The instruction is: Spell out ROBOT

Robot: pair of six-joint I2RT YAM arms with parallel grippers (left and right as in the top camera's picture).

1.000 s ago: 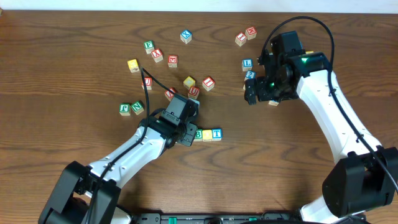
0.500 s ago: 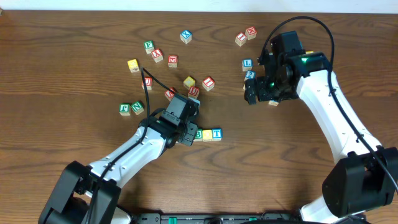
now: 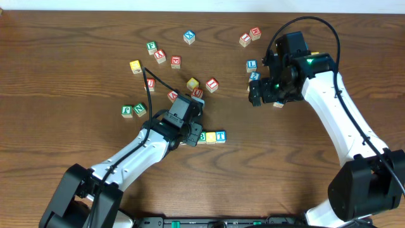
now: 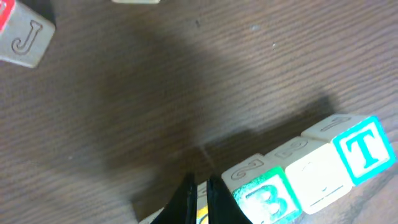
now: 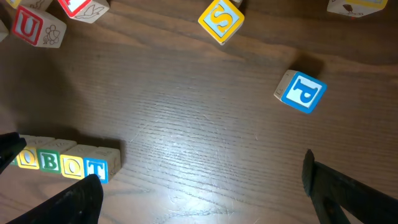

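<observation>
Left gripper (image 4: 199, 186) has its two fingers pressed together, low over the table (image 3: 57, 145). It sits at one end of a short row of blocks. Its tips are right by a yellow block (image 5: 25, 159), but I cannot tell if they touch it. Next comes the green B block (image 5: 50, 162), then a yellow O block (image 5: 74, 167), then the blue T block (image 5: 97, 169). They sit side by side, touching.

Right gripper (image 5: 205, 199) hangs well apart from the row, fingers spread wide, with nothing in them. A blue P block (image 5: 301, 92) and a yellow S block (image 5: 221, 18) lie near it. A red J block (image 4: 25, 37) lies alone.
</observation>
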